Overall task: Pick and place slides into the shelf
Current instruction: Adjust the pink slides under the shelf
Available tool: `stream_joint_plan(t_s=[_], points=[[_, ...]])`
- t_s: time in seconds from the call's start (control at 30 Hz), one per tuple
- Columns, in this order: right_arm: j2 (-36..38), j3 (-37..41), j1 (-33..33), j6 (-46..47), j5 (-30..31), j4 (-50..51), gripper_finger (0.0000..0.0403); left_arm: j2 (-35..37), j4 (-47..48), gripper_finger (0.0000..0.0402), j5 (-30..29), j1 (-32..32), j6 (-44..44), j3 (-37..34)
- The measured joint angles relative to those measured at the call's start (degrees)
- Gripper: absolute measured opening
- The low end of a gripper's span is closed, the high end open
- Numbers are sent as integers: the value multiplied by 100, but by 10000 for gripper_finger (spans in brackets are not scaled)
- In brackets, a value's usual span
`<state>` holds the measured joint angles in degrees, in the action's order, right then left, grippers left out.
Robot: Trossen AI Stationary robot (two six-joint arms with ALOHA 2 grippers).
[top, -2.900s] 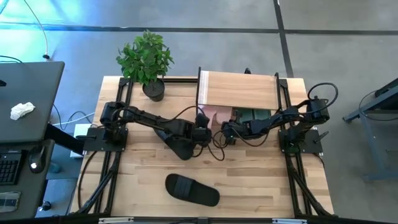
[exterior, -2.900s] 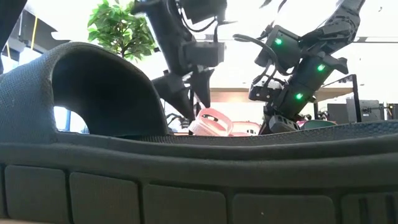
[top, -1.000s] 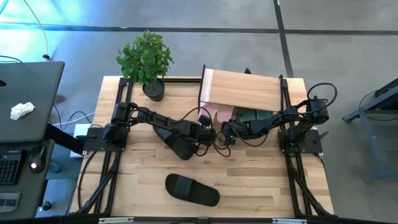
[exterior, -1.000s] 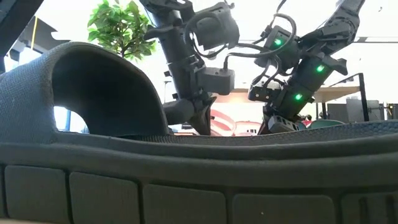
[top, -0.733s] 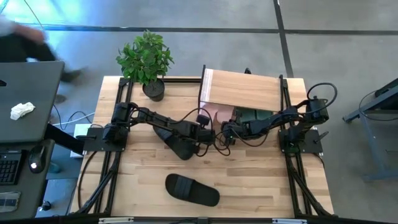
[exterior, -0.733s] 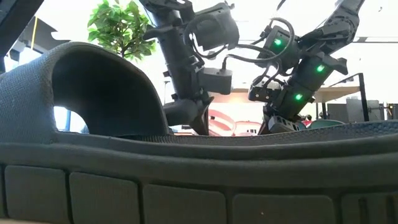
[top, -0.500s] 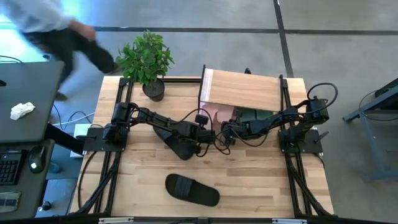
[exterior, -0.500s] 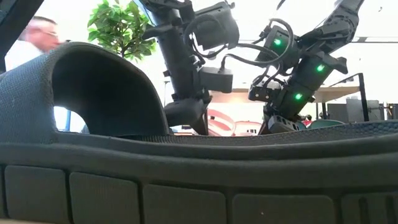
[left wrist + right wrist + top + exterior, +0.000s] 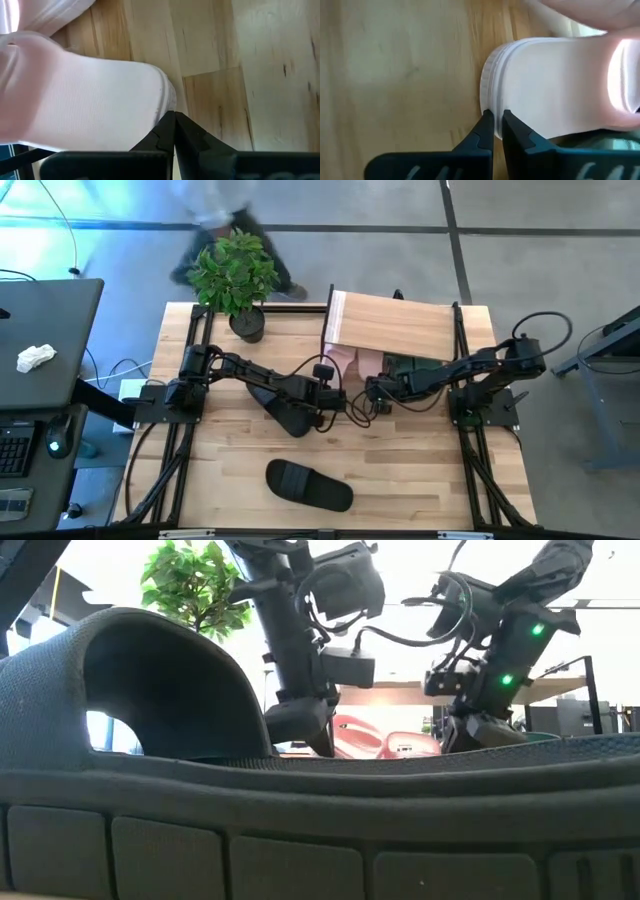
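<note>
While both grippers work at the open front of the shelf (image 9: 387,326), the chief change over the last second lies on the right side; the right arm's elbow has swung outward and the right gripper (image 9: 374,389) has shifted slightly along the shelf front; the shelf itself appears to have slid a little toward the right. A second pale pink slide (image 9: 368,364) shows under the board's front edge beside the first pink slide (image 9: 339,360); both were already visible there earlier. The left gripper (image 9: 333,393) moved down and closed shortly before that.

Tool state: the left gripper's fingers (image 9: 172,131) are closed together, their tips touching the end of a pink slide and clamping nothing; the right gripper's fingers (image 9: 492,131) are likewise closed with their tips against the end of the other pink slide. Judgement: both arms are nudging the pink pair into the shelf rather than carrying it, and that pair is close to seated.

Count in the high view: two pink slides, partly under the board; a teal green mass (image 9: 412,366) under the board at the right, number cannot be told; two black slides on the table (image 9: 420,470), one (image 9: 285,408) beneath the left arm and one (image 9: 309,484) near the front edge, well apart from the shelf. Judgement: the black pair remains to be placed. A potted plant (image 9: 236,275) stands at the back left corner; a blurred person (image 9: 215,210) is beyond the table.
</note>
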<state>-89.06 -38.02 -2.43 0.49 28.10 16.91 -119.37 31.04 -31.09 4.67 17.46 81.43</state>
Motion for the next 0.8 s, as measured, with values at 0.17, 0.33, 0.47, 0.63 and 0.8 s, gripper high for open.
stream_joint_plan(t_s=[0.17,0.33,0.47,0.63,0.8], points=[[94,0,-16,79,-67,10,0,-4,-182,0,110,0,-114,-2],[93,-7,-16,106,-85,-36,0,-4,-420,0,226,11,-277,-2],[94,-11,-13,108,-232,0,0,-4,-613,0,302,20,-356,-2],[113,-26,-18,103,-954,21,0,5,-731,0,-15,101,-433,91],[139,-22,-31,159,-847,61,0,4,-613,0,179,24,-414,319]])
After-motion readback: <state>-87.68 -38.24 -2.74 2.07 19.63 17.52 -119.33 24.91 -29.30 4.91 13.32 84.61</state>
